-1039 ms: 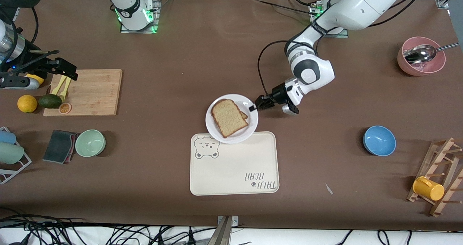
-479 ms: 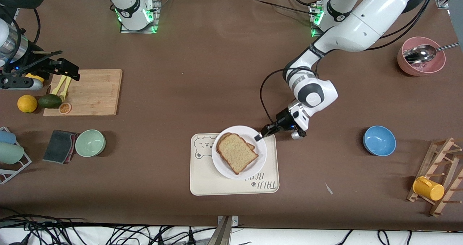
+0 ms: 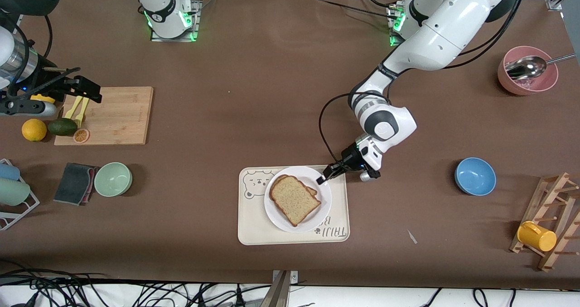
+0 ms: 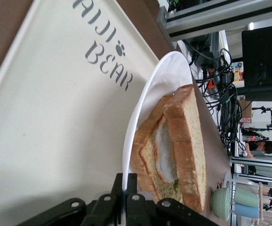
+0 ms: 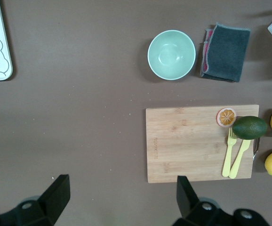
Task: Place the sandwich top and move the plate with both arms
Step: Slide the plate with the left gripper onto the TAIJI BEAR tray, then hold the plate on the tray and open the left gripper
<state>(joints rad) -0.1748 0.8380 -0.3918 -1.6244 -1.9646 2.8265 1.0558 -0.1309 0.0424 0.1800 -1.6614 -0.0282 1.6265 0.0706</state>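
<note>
— White china first: where is the plate [image 3: 276,216]?

— On the cream tray [image 3: 253,227] with the bear drawing, toward the tray's end nearer the left arm, partly covering the printed letters. My left hand [image 3: 324,178] is pinched on its rim, at the edge nearest the left arm.

— And the sandwich top [image 3: 294,199]?

— Lying on the plate, stacked on another slice [image 4: 145,155] whose crust peeks out beside it; my left wrist view shows white filling between the two.

— Your right hand [image 3: 84,89]?

— Waiting with fingers spread wide, holding nothing, up over the wooden cutting board [image 5: 188,146] at the right arm's end of the bench. On that board lie two yellow forks [image 5: 235,153], an avocado [image 5: 249,127] and an orange slice [image 5: 227,117]; a green bowl [image 5: 172,54] sits nearer the front camera
</note>
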